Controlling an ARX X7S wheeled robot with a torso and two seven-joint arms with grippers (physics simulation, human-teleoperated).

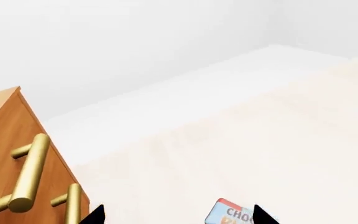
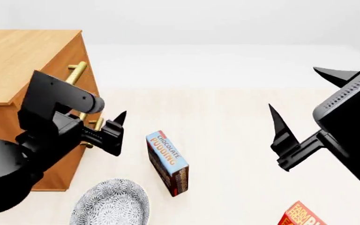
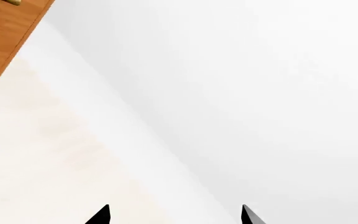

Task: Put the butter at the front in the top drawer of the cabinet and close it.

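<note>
Reading "CHOCOLATE PUDDING" on box (image 2: 167, 162) — butter (image 2: 302, 216) shows "FARM FRESH".

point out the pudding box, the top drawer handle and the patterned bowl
pudding box (image 2: 166, 155), head view, on its blue top face
top drawer handle (image 1: 31, 171), left wrist view, mid brass bar
patterned bowl (image 2: 110, 204), head view, on its inner surface

Chocolate pudding box (image 2: 167, 162) upright, patterned bowl (image 2: 110, 204) near it

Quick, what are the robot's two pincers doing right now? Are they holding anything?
Left pincer: open, holding nothing, near the boxy light-brown wooden cabinet.
Right pincer: open, holding nothing.
</note>
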